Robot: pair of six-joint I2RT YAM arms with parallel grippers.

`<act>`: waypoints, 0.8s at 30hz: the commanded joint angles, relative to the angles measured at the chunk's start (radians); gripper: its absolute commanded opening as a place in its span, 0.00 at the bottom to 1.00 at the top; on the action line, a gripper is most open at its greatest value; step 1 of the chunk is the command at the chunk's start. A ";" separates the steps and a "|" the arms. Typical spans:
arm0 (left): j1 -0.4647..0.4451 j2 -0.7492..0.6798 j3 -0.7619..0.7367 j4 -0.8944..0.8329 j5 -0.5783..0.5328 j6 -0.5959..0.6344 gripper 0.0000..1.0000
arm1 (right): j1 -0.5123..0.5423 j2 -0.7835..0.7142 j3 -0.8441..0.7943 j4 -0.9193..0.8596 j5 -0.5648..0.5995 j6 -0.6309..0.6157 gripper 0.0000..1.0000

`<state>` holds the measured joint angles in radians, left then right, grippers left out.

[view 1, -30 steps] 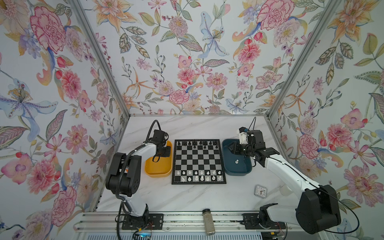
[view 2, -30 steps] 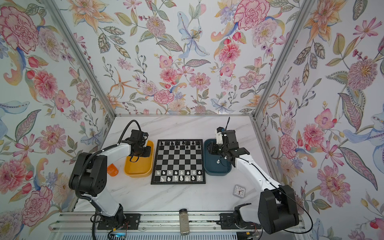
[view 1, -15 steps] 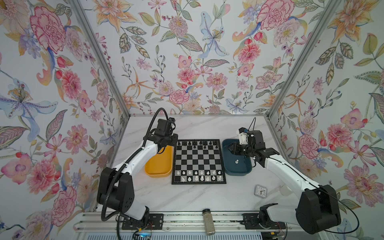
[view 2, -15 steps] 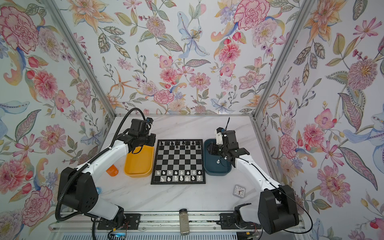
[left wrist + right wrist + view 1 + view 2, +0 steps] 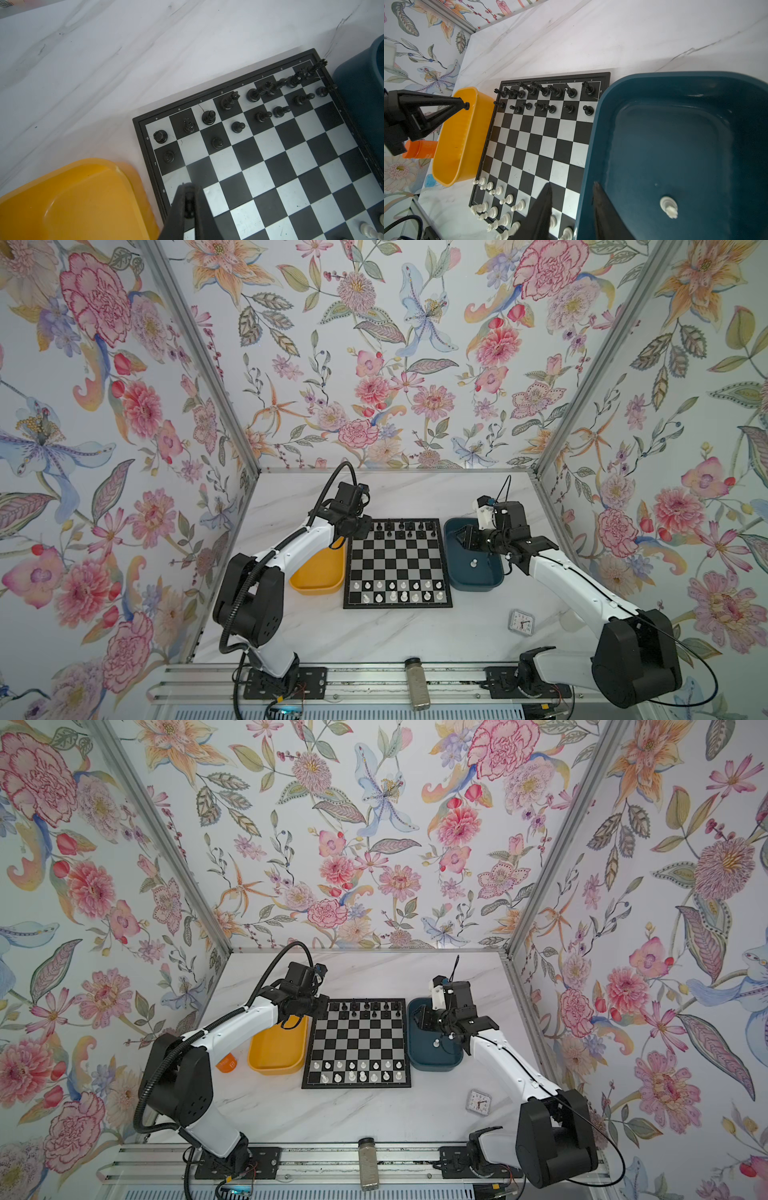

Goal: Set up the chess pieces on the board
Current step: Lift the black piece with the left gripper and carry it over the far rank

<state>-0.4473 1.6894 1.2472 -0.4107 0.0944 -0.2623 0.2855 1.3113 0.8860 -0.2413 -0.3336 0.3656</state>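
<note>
- left gripper [image 5: 188, 188] is pinched fully shut with a small dark thing between the tips, looks like a black pawn [image 5: 467, 105]. Can't tell if it's upright in there.
- what the next move hangs on imo: the one gap [image 5: 194, 146] in the pawn row [image 5: 262, 116]. It's the second square in from the board's [image 5: 398, 558] left edge, second row from the far edge. From the tips it lies a bit far and right. The left arm is way nearer, it's hanging over that far-left corner.
- tight slot: side pawns [image 5: 168, 156] flank it left and right, and the knight [image 5: 188, 125] sits just on its far side. The open side is the near one, bare squares all through the middle. I'd come in from there and go straight down.
- yellow tray [image 5: 316, 580] sits just beside the board's left edge, under the arm, nothing showing in it.
- right gripper [image 5: 572, 185] is partly open with nothing in it, hovering over the blue tray's [image 5: 478, 585] left rim, beside the board's right edge.
- one white piece [image 5: 472, 563] is in the blue tray, standing up by the look of it, just near and right of the right gripper. Clearly that arm's job.
- white's near row looks one short at the near-left corner, so that'd be a long reach across the board.
</note>
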 commanded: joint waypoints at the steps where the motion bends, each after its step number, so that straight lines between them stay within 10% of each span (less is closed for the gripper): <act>1: -0.016 0.031 0.028 0.007 0.004 -0.017 0.00 | -0.007 0.003 -0.018 0.017 -0.009 0.011 0.35; 24: -0.028 0.139 0.026 0.081 -0.004 -0.046 0.00 | -0.007 0.016 -0.015 0.022 -0.014 0.014 0.35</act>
<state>-0.4652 1.8099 1.2476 -0.3347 0.0975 -0.2966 0.2855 1.3186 0.8856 -0.2409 -0.3344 0.3721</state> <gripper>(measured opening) 0.108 0.346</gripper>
